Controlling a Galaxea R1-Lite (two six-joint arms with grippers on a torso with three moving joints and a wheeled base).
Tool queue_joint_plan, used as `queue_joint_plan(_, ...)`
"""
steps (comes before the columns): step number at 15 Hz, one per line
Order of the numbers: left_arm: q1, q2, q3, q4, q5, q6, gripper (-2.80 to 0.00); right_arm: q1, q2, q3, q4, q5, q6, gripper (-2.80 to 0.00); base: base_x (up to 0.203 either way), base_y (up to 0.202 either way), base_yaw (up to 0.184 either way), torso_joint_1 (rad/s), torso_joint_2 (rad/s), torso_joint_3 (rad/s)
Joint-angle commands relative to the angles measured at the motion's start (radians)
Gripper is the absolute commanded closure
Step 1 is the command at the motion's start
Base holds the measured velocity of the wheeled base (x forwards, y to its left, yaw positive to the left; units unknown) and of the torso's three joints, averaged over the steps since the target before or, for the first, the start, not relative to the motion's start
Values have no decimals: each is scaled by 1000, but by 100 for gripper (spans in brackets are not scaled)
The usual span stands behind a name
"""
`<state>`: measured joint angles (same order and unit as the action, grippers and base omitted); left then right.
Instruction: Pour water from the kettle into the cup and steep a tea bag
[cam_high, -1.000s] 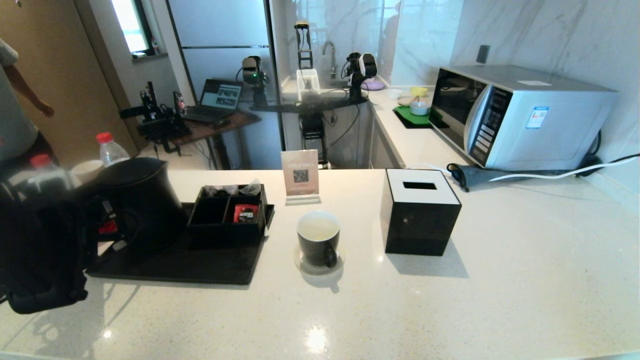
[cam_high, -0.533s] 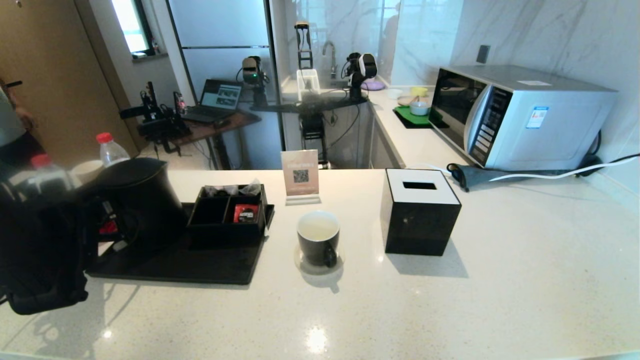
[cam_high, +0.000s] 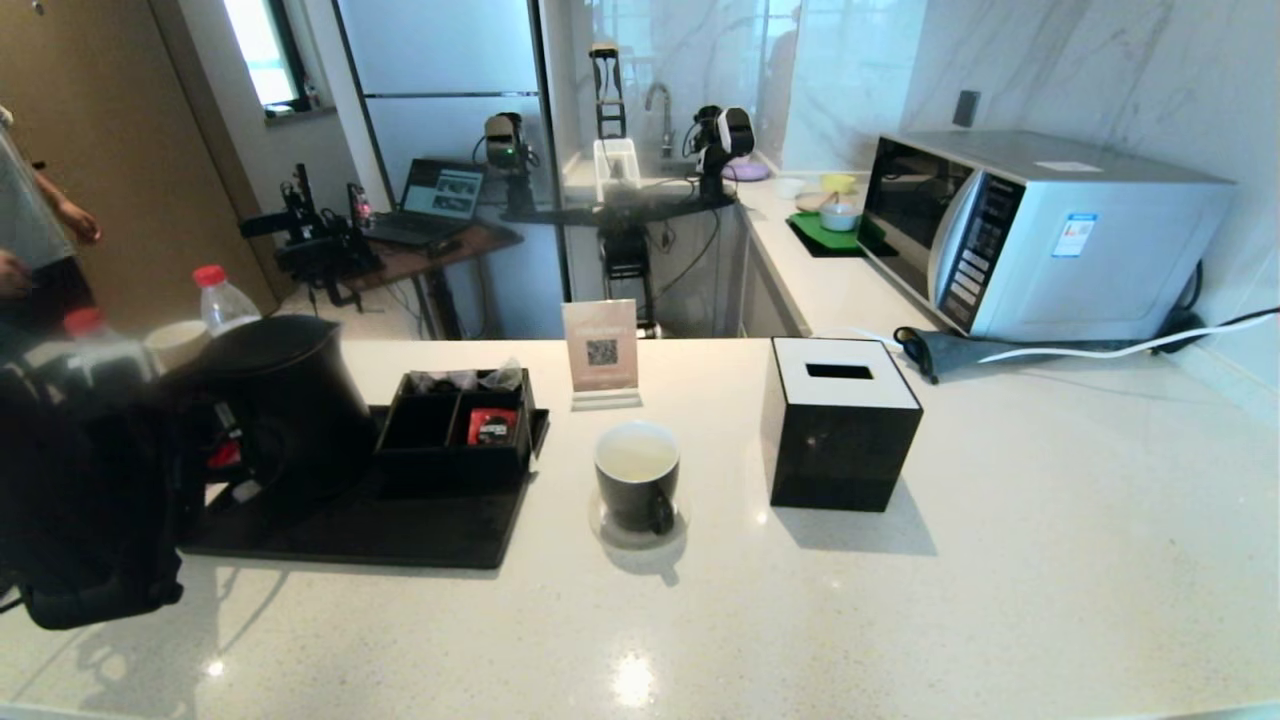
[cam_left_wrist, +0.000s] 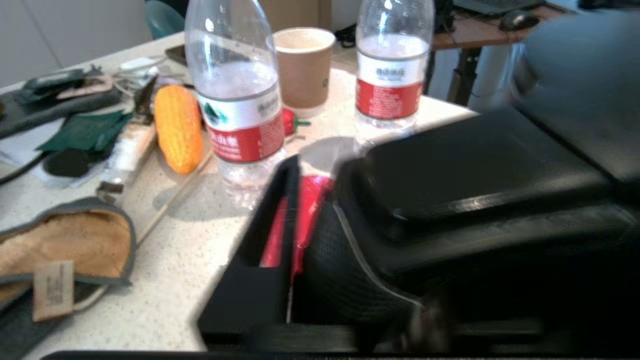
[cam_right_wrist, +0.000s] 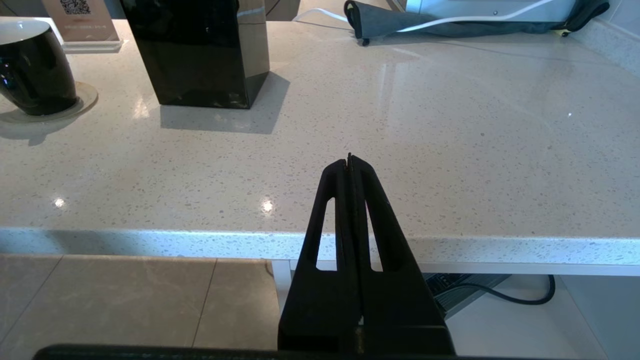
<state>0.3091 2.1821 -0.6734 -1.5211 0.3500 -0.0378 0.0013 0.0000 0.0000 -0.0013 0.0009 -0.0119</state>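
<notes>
The matte black kettle stands on a black tray at the left of the counter, its lid on, so no water shows. My left gripper is at the kettle's loop handle; the lid fills the left wrist view beside it. The small black cup, white inside, sits on a clear saucer mid-counter, well right of the kettle, also in the right wrist view. My right gripper hangs shut and empty just before the counter's front edge, out of the head view.
A black organiser on the tray holds a red packet. A black tissue box stands right of the cup, a QR sign behind it. Two red-capped bottles and a paper cup stand behind the kettle. A microwave sits far right.
My left arm and the kettle's handle side have shifted slightly to the right. The cup and the right arm have not moved. A person at the far left has moved.
</notes>
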Motion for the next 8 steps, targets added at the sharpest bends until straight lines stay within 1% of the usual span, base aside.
queue_joint_plan(1, 5, 1, 3, -40, 3, 1, -280, 0, 0, 0, 0, 1, 0, 0, 0, 0, 0, 0, 0, 0)
queue_joint_plan(8, 5, 0, 9, -39, 2, 0, -280, 0, 0, 0, 0, 1, 0, 0, 0, 0, 0, 0, 0, 0)
